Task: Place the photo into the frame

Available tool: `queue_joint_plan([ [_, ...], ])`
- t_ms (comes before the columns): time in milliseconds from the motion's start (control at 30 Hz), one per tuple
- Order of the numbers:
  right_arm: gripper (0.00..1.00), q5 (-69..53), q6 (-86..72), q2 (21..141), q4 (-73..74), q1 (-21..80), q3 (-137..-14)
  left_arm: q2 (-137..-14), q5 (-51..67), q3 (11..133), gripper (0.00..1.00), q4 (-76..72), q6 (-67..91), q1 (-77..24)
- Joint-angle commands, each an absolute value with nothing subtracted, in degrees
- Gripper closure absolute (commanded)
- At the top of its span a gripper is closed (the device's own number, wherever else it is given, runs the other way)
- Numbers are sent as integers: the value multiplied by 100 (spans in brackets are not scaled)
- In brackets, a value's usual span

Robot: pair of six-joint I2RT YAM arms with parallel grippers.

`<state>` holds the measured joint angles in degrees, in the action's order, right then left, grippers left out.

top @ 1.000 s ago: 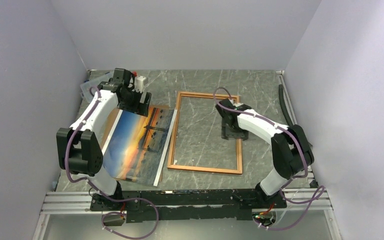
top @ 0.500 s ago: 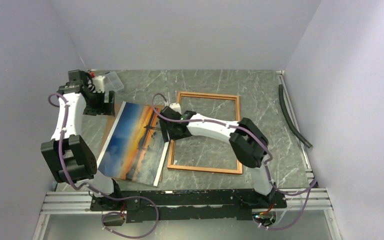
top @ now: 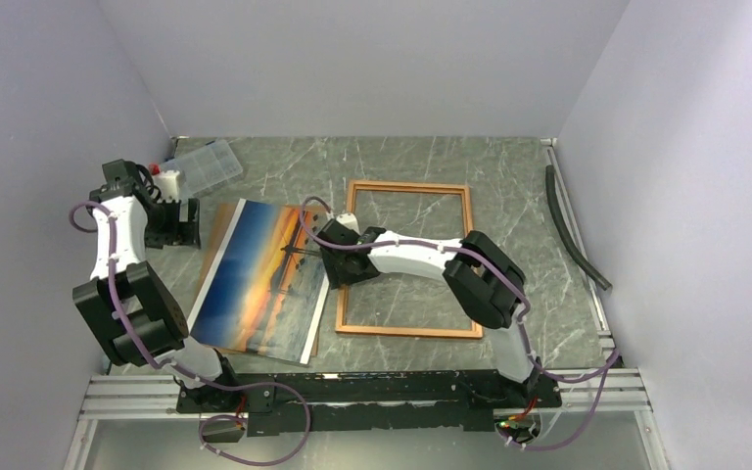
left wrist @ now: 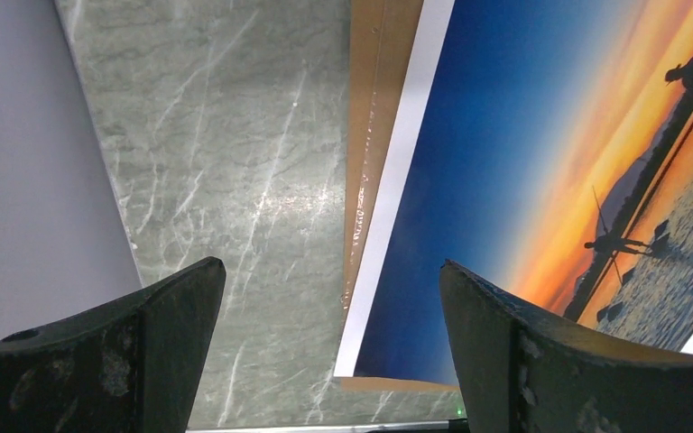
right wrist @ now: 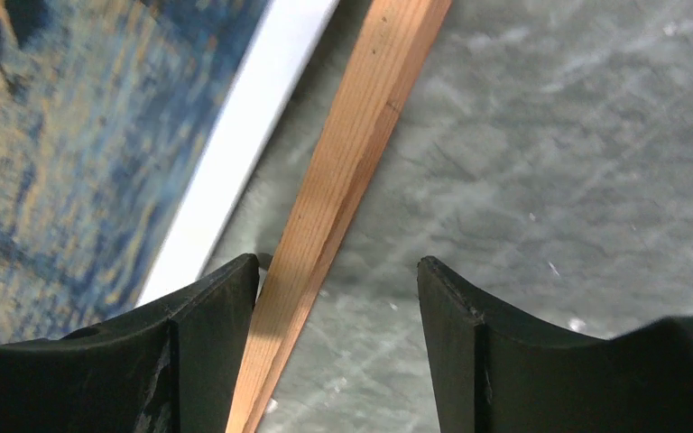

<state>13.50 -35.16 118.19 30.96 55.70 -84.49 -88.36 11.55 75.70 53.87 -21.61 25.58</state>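
Right wrist | right hand [right wrist: 336, 269] apart, straddling frame [right wrist: 365, 126] rail, pushing it right with the left finger | photo [right wrist: 81, 126] just left | left hand [left wrist: 329, 271] apart, empty

lab booth: blank walls [top: 352, 69], aluminium rail [top: 122, 395]

Top view looks down from behind; both wrist views look down close, sharing the photo [top: 255, 279]

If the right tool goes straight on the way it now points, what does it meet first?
Probably the frame: its wooden rail lies between the fingers of the open right tool; the photo lies close beside. Depth is unclear.
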Motion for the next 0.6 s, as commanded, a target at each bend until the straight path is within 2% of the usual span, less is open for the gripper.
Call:
queue_joint_plan([
  [0,32,1515,-3505,11297,2983,5381,-7776,-8923,1074,7270,6,5034,-2344,2558],
  [167,32,1528,-3540,11061,2973,5266,-7539,-9024,883,6989,6,4835,-2451,2564],
  [300,28,1445,-3658,10718,3076,5288,-7787,-8970,656,6827,8,4607,-2571,2568],
  [467,23,728,-3860,10551,2857,5350,-8256,-9060,54,6459,12,3955,-2645,2566],
  [567,21,230,-4014,10770,2637,5365,-8444,-9156,126,6269,14,3868,-2615,2566],
])
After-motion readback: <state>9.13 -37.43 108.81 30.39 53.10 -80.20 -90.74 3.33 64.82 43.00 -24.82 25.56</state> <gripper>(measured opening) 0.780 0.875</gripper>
